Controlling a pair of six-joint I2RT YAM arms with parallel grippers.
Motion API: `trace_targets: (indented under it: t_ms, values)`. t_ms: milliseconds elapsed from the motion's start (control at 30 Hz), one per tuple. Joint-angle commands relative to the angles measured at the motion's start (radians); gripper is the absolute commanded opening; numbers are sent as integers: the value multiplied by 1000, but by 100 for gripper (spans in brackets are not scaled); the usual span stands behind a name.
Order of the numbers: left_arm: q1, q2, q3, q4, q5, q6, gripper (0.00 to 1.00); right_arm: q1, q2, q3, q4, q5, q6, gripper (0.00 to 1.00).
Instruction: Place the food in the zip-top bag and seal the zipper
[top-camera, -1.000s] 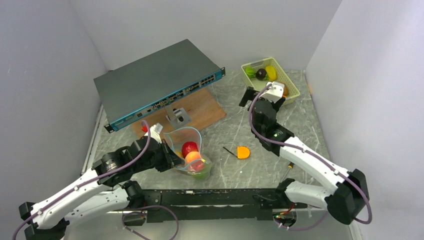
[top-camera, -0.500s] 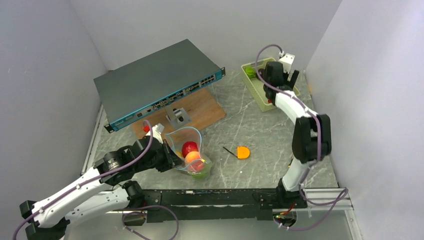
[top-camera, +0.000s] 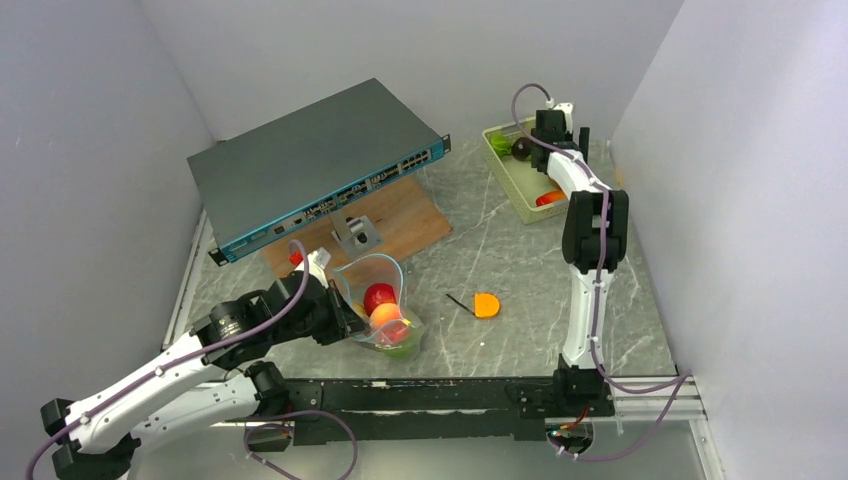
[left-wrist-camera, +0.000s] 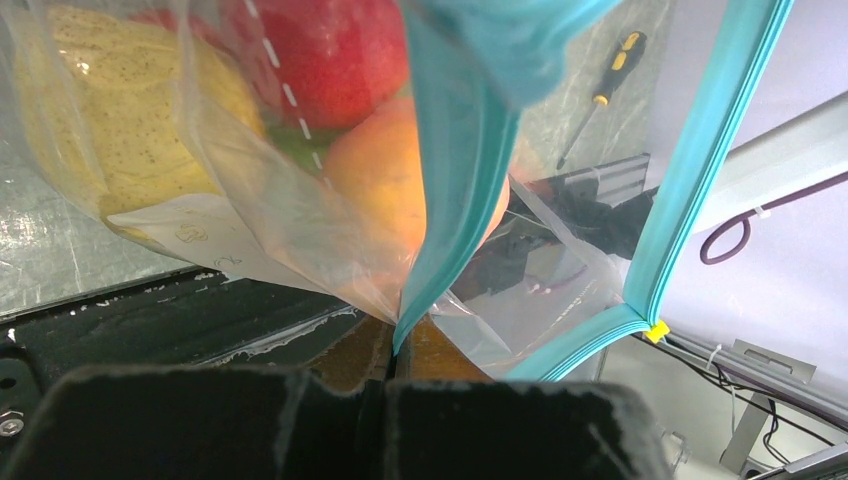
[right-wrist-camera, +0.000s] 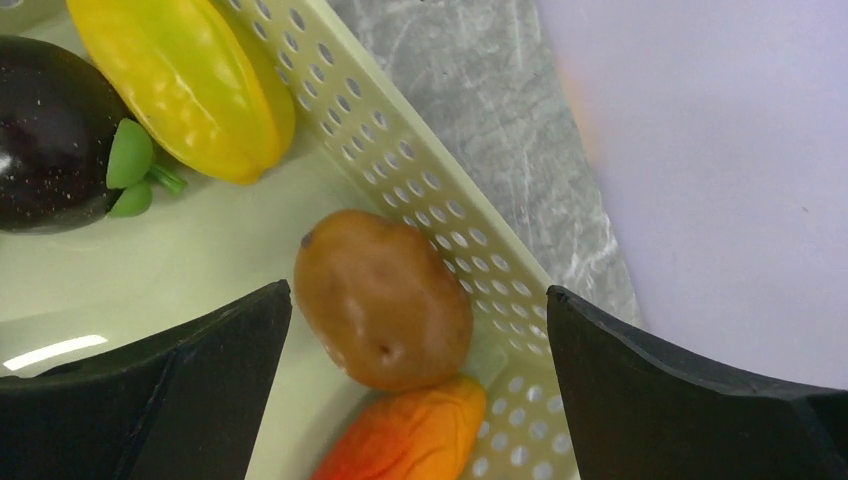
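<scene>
Comparing against one second ago: the right arm no longer lies folded low across the right side of the counter (top-camera: 520, 270). It now stands stretched up the frame to the upper right.

- The right end effector (right-wrist-camera: 418, 300) hangs over the pale green basket (top-camera: 512, 180), fingers wide apart and holding nothing. A second ago it sat at the basket's lower left edge.
- In the right wrist view a brown potato (right-wrist-camera: 385, 300) lies between the spread fingers.
  - An orange-red fruit (right-wrist-camera: 410, 440) touches its lower side.
  - A dark eggplant (right-wrist-camera: 50, 130) and a yellow fruit (right-wrist-camera: 190, 90) sit in the upper left.
- The left arm, lower left of the frame, is unchanged.
- The left end effector (left-wrist-camera: 388, 385) stays pressed together on the teal zipper (left-wrist-camera: 450, 200) of the clear bag (top-camera: 380, 300).
- The bag stands on the counter at lower centre-left, in the same spot, with its mouth gaping open.
  - Inside are a red apple (top-camera: 378, 297), a peach (top-camera: 386, 316) and something green (top-camera: 400, 348) at the bottom.
  - A lemon (left-wrist-camera: 110, 130) shows through the plastic in the left wrist view.
- An orange piece (top-camera: 486, 304) lies alone on the counter, right of the bag, where it was.
- The grey network switch (top-camera: 320, 165) and wooden board (top-camera: 400, 225) at upper left are unmoved.
</scene>
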Motion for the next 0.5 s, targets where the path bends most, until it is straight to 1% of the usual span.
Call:
trace_targets:
  t_ms: [0,67,233,300,467]
  values:
    - [-3,0,7,0,4,6,0,-11,88,164,-68,-29,-57,99]
    - [-3,8,15,-2,3,8,0,-13,141,235,-100,-37,-53,99]
    - [-3,23,25,-10,7,3,0,-16,221,312,-122,-40,-64,99]
    - [-3,21,20,-9,7,-4,0,-19,232,316,-125,-45,-64,99]
    - [-4,14,5,8,7,-14,0,-27,229,260,-111,-59,-60,99]
